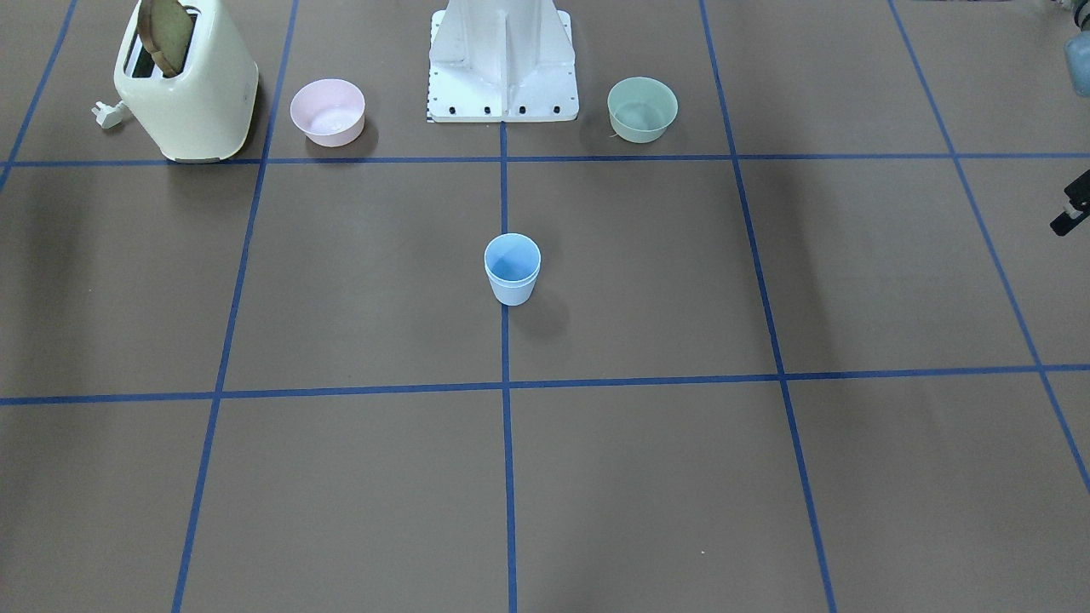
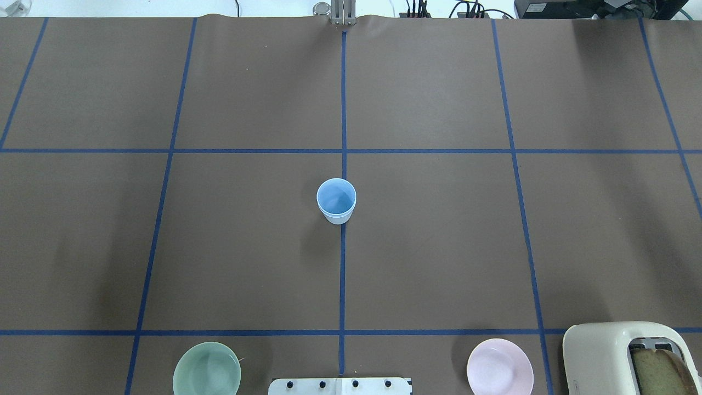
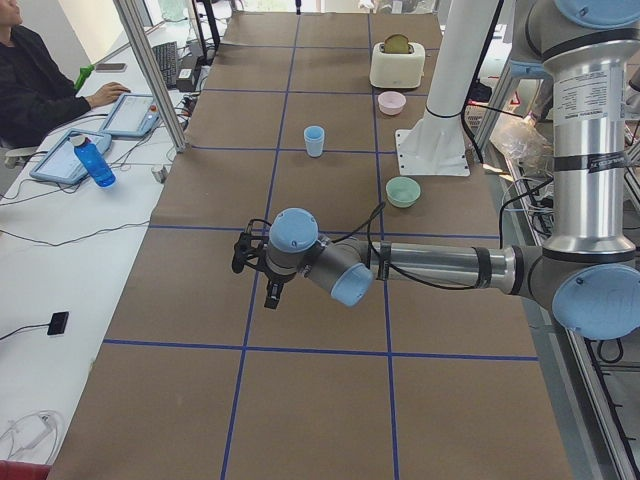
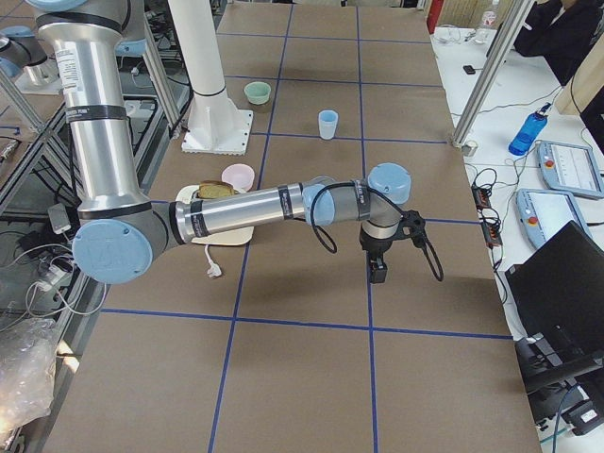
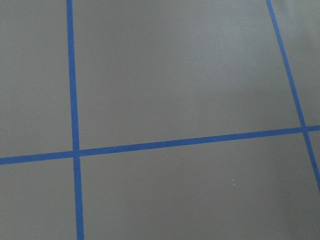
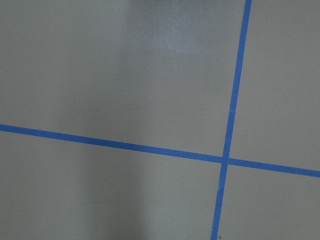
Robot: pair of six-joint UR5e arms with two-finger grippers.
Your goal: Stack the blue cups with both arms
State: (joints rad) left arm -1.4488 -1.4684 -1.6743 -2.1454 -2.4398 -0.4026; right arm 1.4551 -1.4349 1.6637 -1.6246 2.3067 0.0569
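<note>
While the left arm (image 3: pixel 430 265) lies stretched out low and nearly level over the counter (image 2: pixel 439 247) towards its end on the robot's left, its wrist bends down so that the left gripper (image 3: pixel 274 296) hangs pointing at the surface. The right arm (image 4: pixel 245 212) mirrors this at the opposite end: forearm almost horizontal, wrist turned down, right gripper (image 4: pixel 378 272) hanging well above the brown paper. Both grippers show clearly only from the side cameras; the left one's fingers are spread, but I cannot tell whether the right one's are spread or pressed together. Each wrist camera looks down on counter paper and a crossing of blue tape lines (image 5: pixel 150 146).

The blue cups (image 1: pixel 512 271) stand in the middle of the counter, on the central tape line, well apart from both grippers. One is nested inside the other, with two rims showing one above the other, and the inner one is seemingly seated almost fully. The stack is upright, long axis vertical, mouths up and narrow base on the paper.

Along the robot-side edge the white pedestal (image 1: pixel 502 60) stands at mid-length, with the green bowl (image 1: pixel 642 108) on the robot's left of it and the pink bowl (image 1: pixel 328 111) on its right. Just beyond the pink bowl, towards the corner on the robot's right, is a cream toaster (image 1: pixel 187 94) with a slice of bread (image 1: pixel 166 34) sticking out of a slot.
</note>
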